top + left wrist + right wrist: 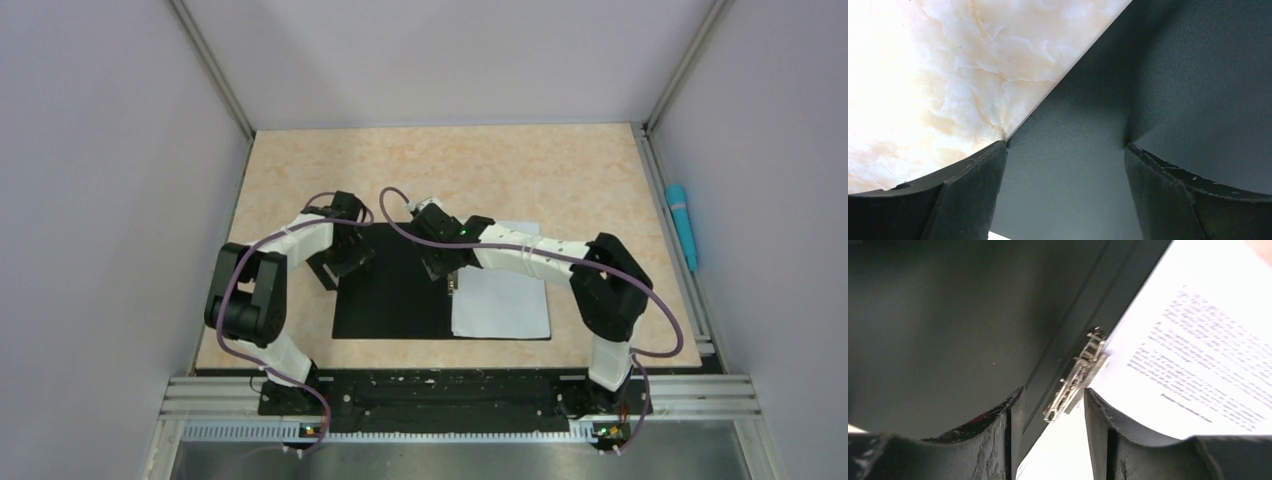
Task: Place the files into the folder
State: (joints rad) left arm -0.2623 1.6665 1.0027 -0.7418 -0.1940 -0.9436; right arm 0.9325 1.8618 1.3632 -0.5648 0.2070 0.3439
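Files point(505, 305) are lying flat on the right half of the open folder point(390, 300), white sheets with grey lines of print facing up, their left edge sitting right at the spine. The folder is spread black-side-up on the marbled table point(500, 170), near its front edge, between the two arms.

The left gripper point(1065, 147) is hovering low at the folder's left edge, and its jaws are standing wide apart. There is nothing between them but bare black cover. One of its fingers point(973, 190) is sitting right where the cover's edge meets the marble, while the other is over the black surface. From the wrist view I cannot tell whether the tips are actually pressing on it.

The right gripper point(1050, 400) is reaching in from the right and pointing down at the spine. Its jaws are parted only narrowly, straddling the near end of the metal clip point(1075, 382). A strip of black is showing between the clip and one finger, so it is not clamped. The clip's far end is lying against the edge of the paper.

Off to the right, a blue stick point(682, 225) is resting on the side rail, well apart from the folder.
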